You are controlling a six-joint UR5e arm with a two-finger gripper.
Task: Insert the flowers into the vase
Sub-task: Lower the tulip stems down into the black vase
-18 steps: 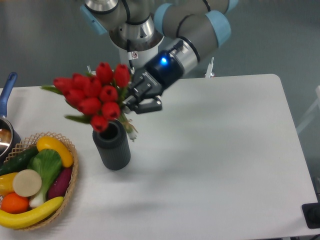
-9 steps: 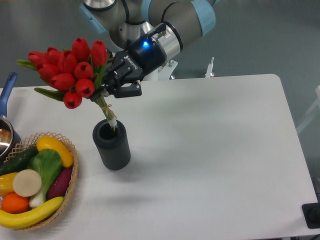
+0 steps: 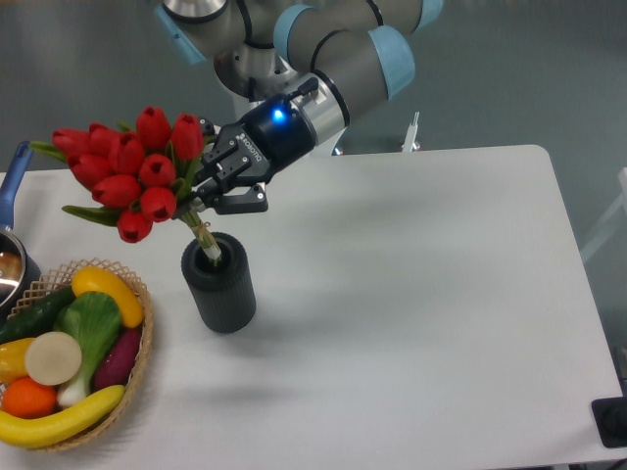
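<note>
A: What has changed around the vase (image 3: 219, 285) in the last second?

B: A second ago the flowers (image 3: 125, 176) hung low with the buds crowding the vase mouth and the stem ends off to its right. Then the hand (image 3: 209, 192) lifted and tipped them. Half a second ago the stem tips were just at the vase mouth. Now the bunch has sunk a little, and the pale stem ends are inside the rim.

A: So the insertion has begun?

B: I judge so. The stems are lined up with the opening and only their tips are in. The bunch is still held just above the vase, so only a little of the descent is left, and nothing has been let go.

A: What is the hand doing?

B: It is pinching the bunch where stems meet leaves, just above and left of the vase mouth, fingers pressed together on it.

A: And the flowers themselves?

B: About ten closed red tulip buds with green leaves, fanned out up and to the left of the vase, so the bunch leans that way. The stems are short and run down to the right into the mouth.

A: The vase?

B: A dark grey ribbed cylinder, upright on the white surface (image 3: 421, 294), with a wicker basket (image 3: 138, 360) of toy produce just to its left.
</note>
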